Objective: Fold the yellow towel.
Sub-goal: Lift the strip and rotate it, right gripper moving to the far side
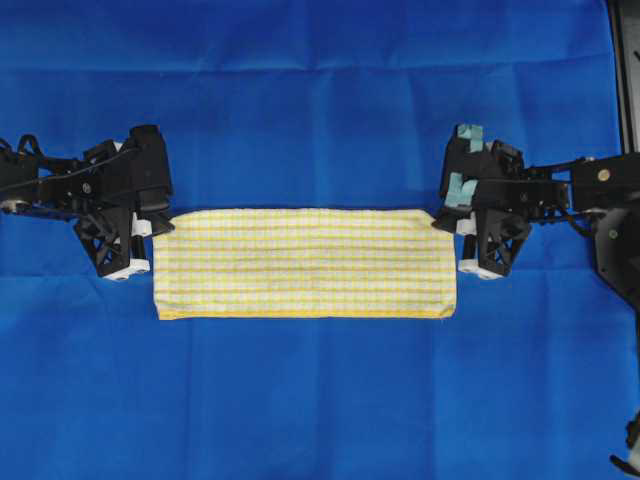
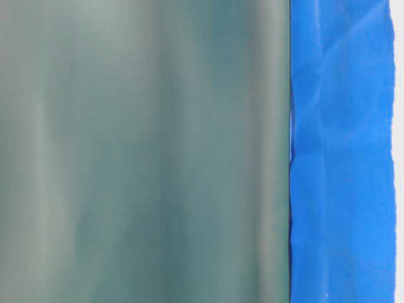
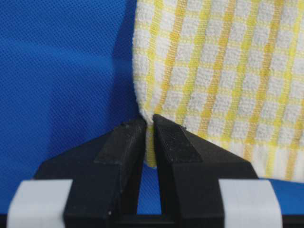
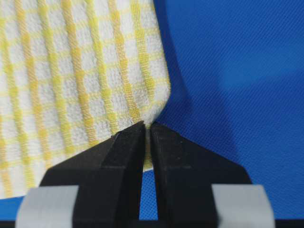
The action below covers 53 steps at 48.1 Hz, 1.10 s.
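The yellow towel (image 1: 305, 263) lies flat in the middle of the overhead view, a long white rectangle with yellow checks and a yellow hem along its near edge. My left gripper (image 1: 152, 228) is at its far left corner, shut on that corner. In the left wrist view the black fingers (image 3: 121, 142) pinch the cloth's edge, and the yellow towel (image 3: 228, 71) spreads away to the right. My right gripper (image 1: 456, 226) is shut on the far right corner. There the yellow towel (image 4: 71, 71) runs off to the left of the pinching fingers (image 4: 168, 145).
A large plain blue sheet (image 1: 320, 90) covers the whole table under the towel. The table-level view is mostly filled by a blurred grey-green surface (image 2: 145, 151), with a strip of the blue sheet (image 2: 341, 151) at its right. A white edge (image 1: 625, 70) runs down the far right.
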Available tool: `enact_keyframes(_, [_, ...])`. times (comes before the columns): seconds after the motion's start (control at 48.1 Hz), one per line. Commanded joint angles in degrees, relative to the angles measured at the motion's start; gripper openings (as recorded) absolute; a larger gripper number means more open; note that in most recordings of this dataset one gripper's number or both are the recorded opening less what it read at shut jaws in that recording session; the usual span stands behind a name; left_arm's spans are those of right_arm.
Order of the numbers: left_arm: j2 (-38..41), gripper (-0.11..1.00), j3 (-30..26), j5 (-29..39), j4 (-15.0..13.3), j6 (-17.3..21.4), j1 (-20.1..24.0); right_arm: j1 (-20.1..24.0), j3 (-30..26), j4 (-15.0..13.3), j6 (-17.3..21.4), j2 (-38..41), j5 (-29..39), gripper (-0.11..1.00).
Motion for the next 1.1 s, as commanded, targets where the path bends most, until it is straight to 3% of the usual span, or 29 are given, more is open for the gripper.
enact_keyframes(0.0, [-3.34, 0.04, -2.72, 3.25, 0.09, -0.18, -0.09, -0.18, -1.49, -0.09, 0.09, -3.96, 2.11, 0.04])
enact_keyframes(0.27, [-11.43, 0.04, -7.38, 13.10, 0.18, -0.35, -1.14, -0.18, -3.34, -0.79, 0.00, -16.52, 10.20, 0.04])
enact_keyframes(0.582, [-19.16, 0.04, -7.56, 15.38, 0.09, -0.35, -1.58, -0.18, -3.34, -1.93, 0.00, -25.49, 13.36, 0.04])
enact_keyframes(0.914, [-21.01, 0.04, -6.42, 11.07, 0.09, -0.62, -2.90, -1.41, -4.04, -4.31, 0.09, -22.41, 9.40, 0.04])
enact_keyframes(1.08, [-19.51, 0.04, -6.50, 5.19, 0.09, -0.62, -8.09, -5.71, -5.54, -5.54, 0.09, -17.67, 7.12, 0.04])
